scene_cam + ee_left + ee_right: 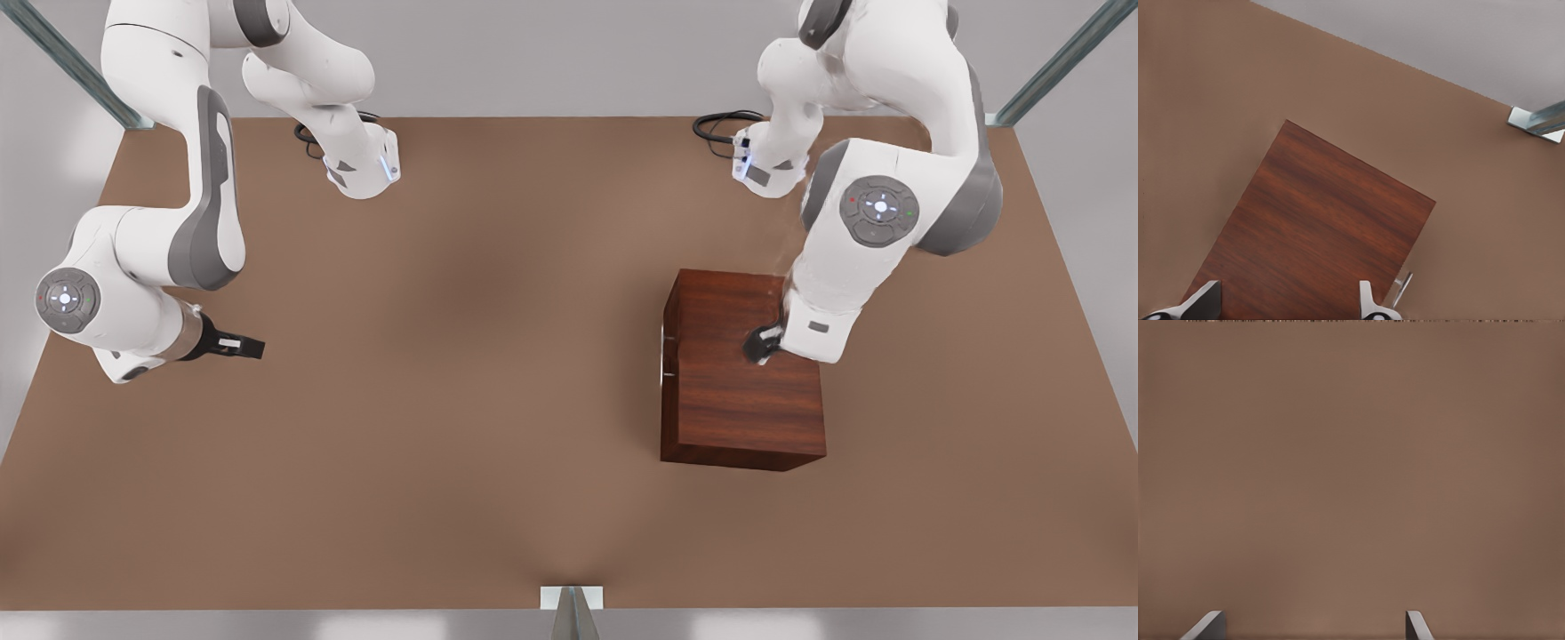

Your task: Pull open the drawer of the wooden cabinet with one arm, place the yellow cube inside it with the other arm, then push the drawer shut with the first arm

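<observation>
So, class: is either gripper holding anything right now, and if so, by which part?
Nothing is held. The left gripper hangs open above the cabinet, clear of the handle. The right gripper is open over bare table.

Glossy grained wood cabinet [742, 391]

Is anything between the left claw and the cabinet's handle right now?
Nothing visible blocks it. The left claw hovers open above the cabinet top, and the handle sits on the side face toward the front view's left, with only bare table beside it. The right claw waits far off.
</observation>
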